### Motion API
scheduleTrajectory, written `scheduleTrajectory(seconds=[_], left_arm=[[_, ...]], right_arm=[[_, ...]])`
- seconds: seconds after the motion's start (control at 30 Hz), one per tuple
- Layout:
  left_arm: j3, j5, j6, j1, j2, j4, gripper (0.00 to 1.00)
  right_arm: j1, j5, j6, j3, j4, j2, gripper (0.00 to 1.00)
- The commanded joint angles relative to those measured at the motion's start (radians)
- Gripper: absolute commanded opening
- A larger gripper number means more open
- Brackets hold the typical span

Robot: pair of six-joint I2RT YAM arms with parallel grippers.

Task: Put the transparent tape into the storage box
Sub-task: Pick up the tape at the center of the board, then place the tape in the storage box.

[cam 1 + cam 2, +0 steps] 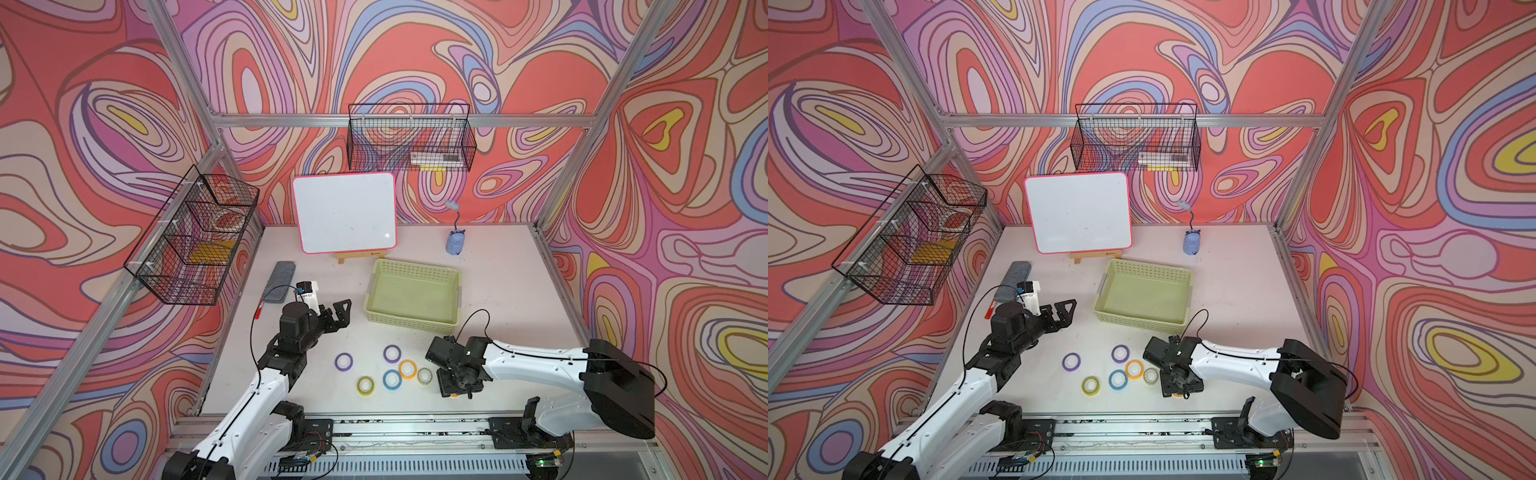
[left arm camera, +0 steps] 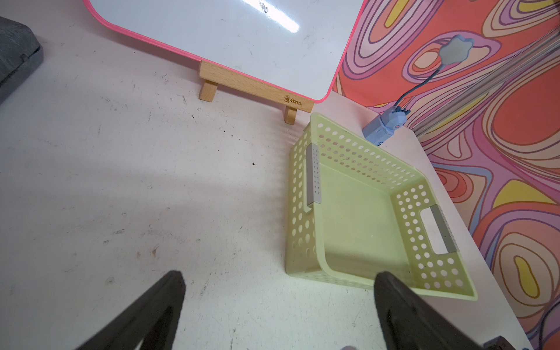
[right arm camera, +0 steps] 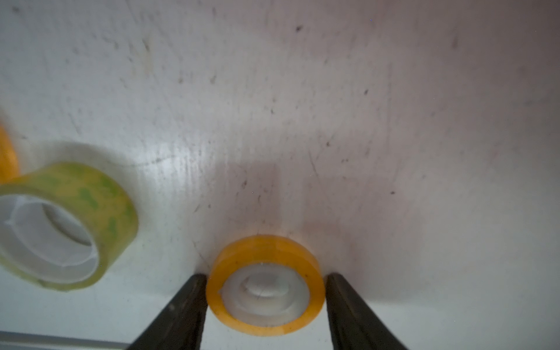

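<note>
Several tinted rolls of transparent tape lie at the front of the table: purple point(image 1: 343, 361), purple point(image 1: 392, 353), orange point(image 1: 407, 369), blue point(image 1: 392, 379), yellow point(image 1: 365, 385) and a pale greenish one point(image 1: 424, 376). My right gripper point(image 3: 266, 275) points down just right of them, its fingers pressed on both sides of another orange roll point(image 3: 265, 285) that rests flat on the table. The greenish roll point(image 3: 66, 224) lies beside it. The pale yellow-green storage box point(image 1: 415, 266) point(image 2: 363, 157) stands empty behind. My left gripper point(image 1: 340, 309) point(image 2: 280, 277) hangs open, left of the box.
A pink-framed whiteboard point(image 1: 345, 212) on a wooden easel stands at the back. A grey eraser point(image 1: 280, 280) and a red marker point(image 1: 259, 309) lie at the left. A blue lamp point(image 1: 455, 243) is behind the box. Black wire baskets point(image 1: 195, 237) point(image 1: 409, 139) hang on the walls.
</note>
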Motion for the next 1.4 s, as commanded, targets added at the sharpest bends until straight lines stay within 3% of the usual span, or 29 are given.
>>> scheduleTrajectory(seconds=[0.0,0.53,0.97,1.37], left_arm=[[-0.008,-0.005,0.011,-0.003,0.002,0.000,0.99],[-0.007,-0.009,0.012,-0.004,-0.004,-0.003,0.99],[-0.009,-0.015,0.014,-0.003,-0.001,-0.001,0.99],[-0.010,-0.018,0.014,-0.003,0.018,0.007,0.99]], right_arm=[[0.005,-0.003,0.014,-0.025,0.013,0.013,0.64],[0.005,0.006,0.005,0.030,-0.057,0.003,0.57],[0.001,0.110,-0.069,0.308,-0.262,-0.075,0.56],[-0.242,0.115,-0.348,0.643,-0.258,0.043,0.55]])
